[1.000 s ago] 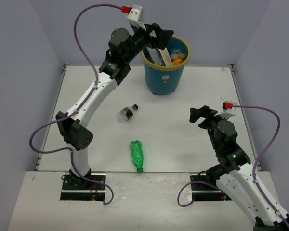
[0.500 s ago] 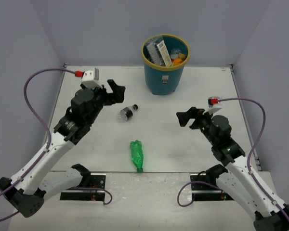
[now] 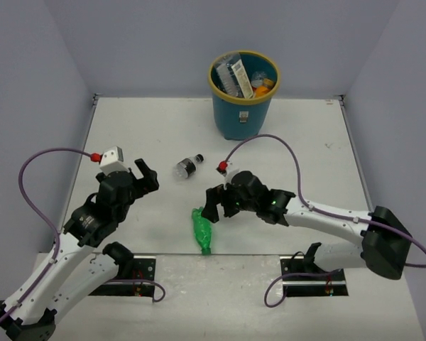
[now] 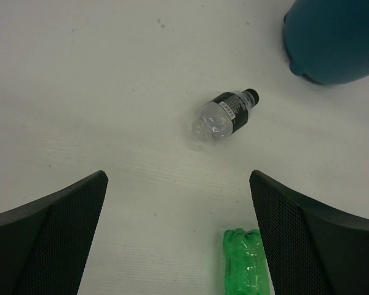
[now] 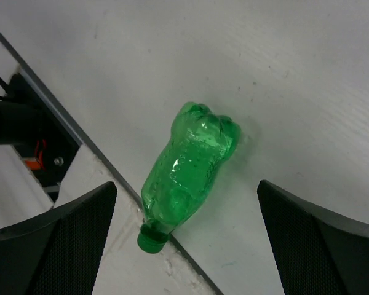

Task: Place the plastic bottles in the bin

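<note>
A green bottle [image 3: 201, 229] lies near the table's front edge, its cap toward me and over the edge seam. My right gripper [image 3: 219, 206] hovers just right of and above it, open; in the right wrist view the green bottle [image 5: 187, 166] lies between the spread fingers of the right gripper [image 5: 187, 187]. A clear bottle with a black label [image 3: 187, 167] lies mid-table. My left gripper [image 3: 143, 180] is open and empty, left of both bottles; its wrist view shows the clear bottle [image 4: 224, 115] ahead and the green bottle [image 4: 246, 261] low right. The teal bin [image 3: 241, 114] at the back holds several bottles.
The bin's teal wall [image 4: 335, 37] shows at the top right of the left wrist view. A dark seam [image 5: 80, 141] marks the table's front edge under the green bottle's cap. The arm base plates [image 3: 124, 273] sit at the near edge. Purple cables loop off both arms.
The left arm has swung back from over the bin to the near left, low over the table. The right arm has reached left to the green bottle. Both grippers stayed open.
</note>
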{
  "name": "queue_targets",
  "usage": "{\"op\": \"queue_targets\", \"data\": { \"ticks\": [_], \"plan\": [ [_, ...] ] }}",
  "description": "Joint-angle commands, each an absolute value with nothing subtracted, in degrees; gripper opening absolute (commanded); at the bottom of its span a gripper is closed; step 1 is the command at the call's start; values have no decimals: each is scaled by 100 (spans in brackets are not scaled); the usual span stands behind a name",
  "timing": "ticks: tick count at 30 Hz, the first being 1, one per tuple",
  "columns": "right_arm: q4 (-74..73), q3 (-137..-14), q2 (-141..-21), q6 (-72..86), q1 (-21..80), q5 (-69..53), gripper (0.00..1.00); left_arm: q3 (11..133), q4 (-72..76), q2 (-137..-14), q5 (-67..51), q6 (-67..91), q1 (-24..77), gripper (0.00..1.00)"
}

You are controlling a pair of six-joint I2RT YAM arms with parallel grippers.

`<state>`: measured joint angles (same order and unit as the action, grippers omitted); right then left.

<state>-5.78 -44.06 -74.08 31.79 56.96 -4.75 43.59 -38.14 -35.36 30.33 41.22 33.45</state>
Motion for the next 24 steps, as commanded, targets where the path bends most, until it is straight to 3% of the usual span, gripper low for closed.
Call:
{"op": "queue_targets", "data": {
  "ticks": [1, 13, 17, 19, 22, 24],
  "plan": [
    [-1025, -5389, -8440, 3437, 6339, 153, 99, 4371, -3918, -3495, 3288, 4387, 3342, 100],
    [-2784, -6728, -10240, 4725, 7195, 2286, 99, 4343, -3990, -3536, 3227, 4474, 3341, 100],
    [-2843, -6675, -10381, 4874, 7223, 2450, 98, 4334, -4007, -3490, 3233, 4482, 3340, 100],
    [-2806, -6540, -10315, 4936, 7233, 2494, 90, 4333, -3999, -3465, 3242, 4499, 3341, 100],
    [-2616, -6350, -9958, 4901, 7269, 2619, 60, 4337, -3990, -3458, 3273, 4509, 3340, 100],
    [-2524, -6289, -9746, 4739, 7269, 2664, 50, 4342, -3974, -3467, 3278, 4500, 3340, 100]
  ]
}}
